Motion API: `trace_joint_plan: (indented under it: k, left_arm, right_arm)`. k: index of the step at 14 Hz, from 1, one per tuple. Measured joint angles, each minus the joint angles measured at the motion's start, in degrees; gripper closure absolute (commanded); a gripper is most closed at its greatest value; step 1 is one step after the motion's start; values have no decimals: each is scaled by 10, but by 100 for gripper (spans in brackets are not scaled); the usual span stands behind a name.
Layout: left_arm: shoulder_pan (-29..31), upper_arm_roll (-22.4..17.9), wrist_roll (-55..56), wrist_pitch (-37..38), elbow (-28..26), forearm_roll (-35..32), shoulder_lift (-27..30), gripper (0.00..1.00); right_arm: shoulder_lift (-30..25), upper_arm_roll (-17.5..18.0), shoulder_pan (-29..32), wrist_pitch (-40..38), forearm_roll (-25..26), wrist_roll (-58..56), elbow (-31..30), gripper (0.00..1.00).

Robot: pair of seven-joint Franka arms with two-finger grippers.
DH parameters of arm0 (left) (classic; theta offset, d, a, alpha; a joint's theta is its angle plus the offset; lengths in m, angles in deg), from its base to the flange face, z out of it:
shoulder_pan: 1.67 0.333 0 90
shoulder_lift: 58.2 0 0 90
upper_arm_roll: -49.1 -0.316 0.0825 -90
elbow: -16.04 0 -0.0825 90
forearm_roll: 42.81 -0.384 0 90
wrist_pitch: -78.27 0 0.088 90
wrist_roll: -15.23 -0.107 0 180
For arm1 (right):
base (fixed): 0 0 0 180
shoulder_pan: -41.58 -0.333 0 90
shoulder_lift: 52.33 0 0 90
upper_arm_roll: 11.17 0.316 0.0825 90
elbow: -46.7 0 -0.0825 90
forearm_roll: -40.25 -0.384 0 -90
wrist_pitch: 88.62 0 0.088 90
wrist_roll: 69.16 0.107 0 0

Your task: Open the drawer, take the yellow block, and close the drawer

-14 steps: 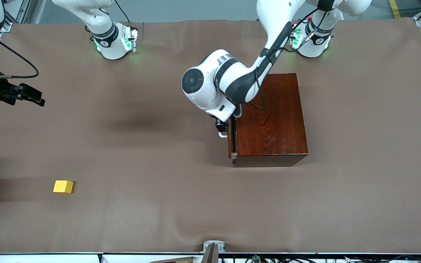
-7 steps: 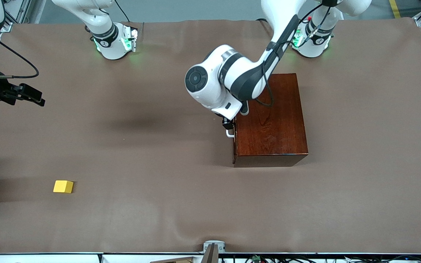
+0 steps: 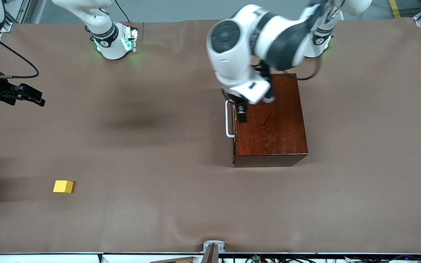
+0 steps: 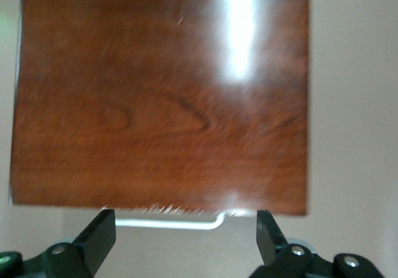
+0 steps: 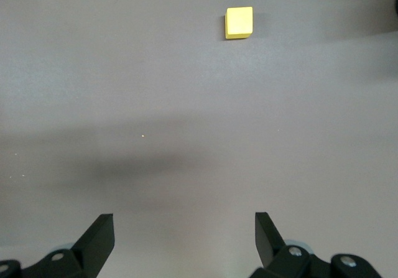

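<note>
Three steps look finished: your drawer with its white bar handle sits shut in the glossy mahogany box, and the small yellow cube lies on the brown counter toward the right arm's end. The left end effector hangs open and empty over the box; the right end effector waits, open and empty. Next, just retract.

White arms with dark joint bands, black cables, green base lights.

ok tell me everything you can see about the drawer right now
The drawer is pushed fully into its glossy reddish-brown wooden box, only its dark front edge showing. A white U-shaped bar handle sticks out toward the right arm's end of the table. Nothing grips it: the left gripper hangs open above the box's top edge, clear of the handle.
</note>
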Motion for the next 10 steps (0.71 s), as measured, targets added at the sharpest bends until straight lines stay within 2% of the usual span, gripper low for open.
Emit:
trace_joint_plan:
  k: [6, 10]
  left_arm:
    - [163, 0, -242, -1, -16, 0, 33, 0]
    - [247, 1, -419, 3, -52, 0, 99, 0]
  right_arm:
    - [0, 1, -4, 0, 0, 0, -1, 0]
    - [0, 1, -6, 0, 0, 0, -1, 0]
